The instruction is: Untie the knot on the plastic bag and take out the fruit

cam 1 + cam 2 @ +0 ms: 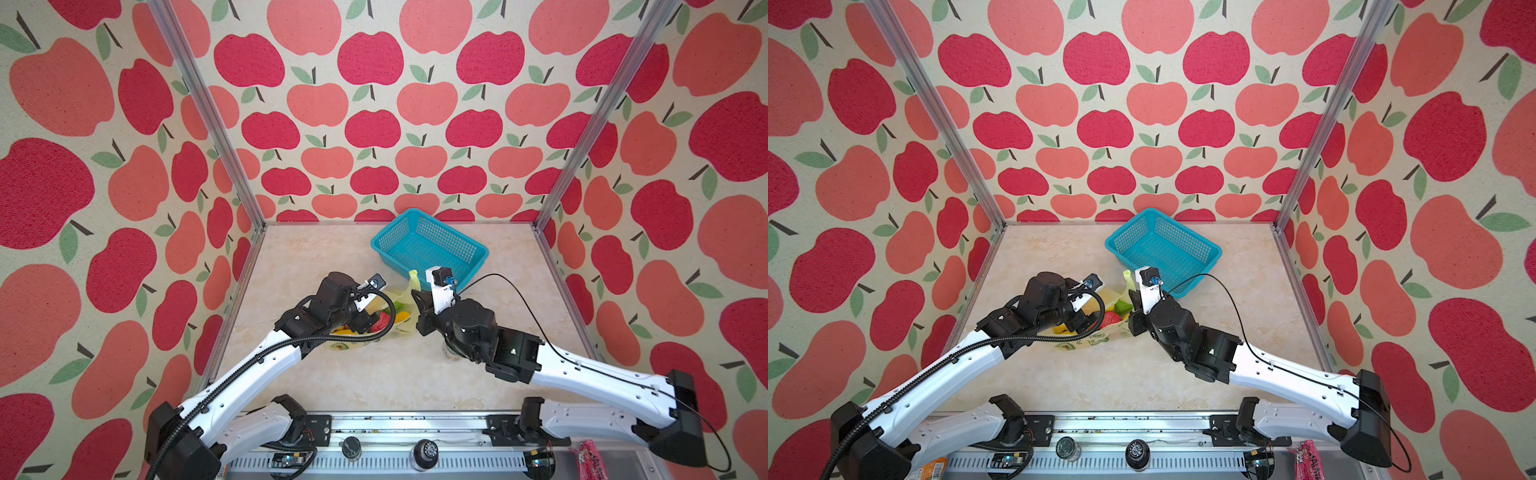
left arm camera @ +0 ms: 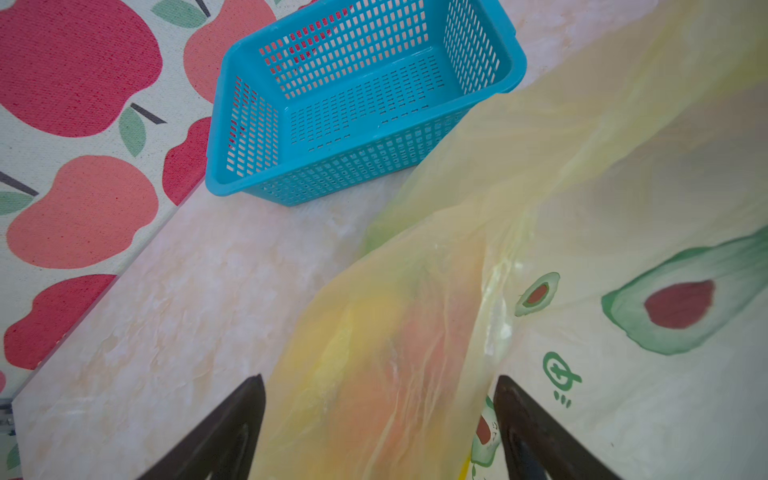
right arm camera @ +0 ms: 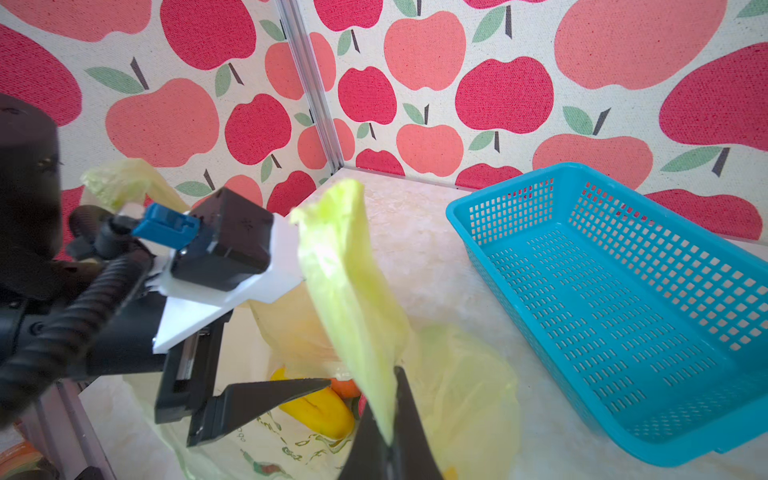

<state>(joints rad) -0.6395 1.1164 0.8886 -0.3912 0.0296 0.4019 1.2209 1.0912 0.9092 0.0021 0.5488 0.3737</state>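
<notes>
Extraction step: my right fingers (image 3: 411, 428) pinch a handle (image 3: 345, 291) of the thin translucent yellow plastic bag (image 3: 469, 374); left fingers (image 2: 528, 432), spread, should next grasp the bag's film.

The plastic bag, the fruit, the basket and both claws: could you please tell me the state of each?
Plastic bag: mouth open, one handle held upright.
Fruit: inside the bag.
Basket: upright, empty.
Left claw: open, astride a fold of the bag.
Right claw: shut on the upright handle.
</notes>
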